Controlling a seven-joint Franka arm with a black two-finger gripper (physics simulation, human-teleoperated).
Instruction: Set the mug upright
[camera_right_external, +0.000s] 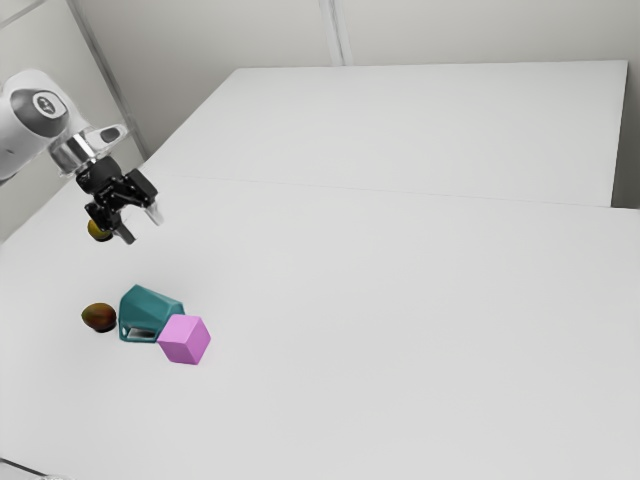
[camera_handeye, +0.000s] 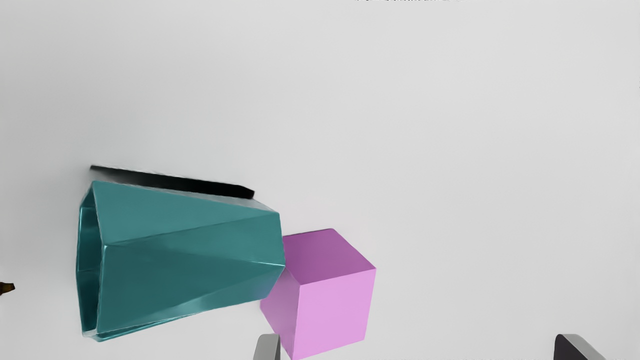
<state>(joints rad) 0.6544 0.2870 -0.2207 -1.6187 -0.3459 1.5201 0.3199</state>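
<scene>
Okay, so the teal mug is down on its side on the table, base end right up by the pink cube, mouth toward the brown roundish thing. My gripper is up above the table, spread wide with nothing in it.

What I reckon matters for the next move: the mug sits below the gripper and off past 1 finger, outside the gap, with the cube nearer. Its long axis runs roughly along the line between my 2 fingertips, so I'd slide over toward the mug, then twist to straddle the body crosswise. Only 1 arm here, so no picking which is nearer. That cube could get bumped on the way down, imo.

Labels? Nothing I can read on the mug or cube. The arm has a round emblem, but I can't make it out.
</scene>
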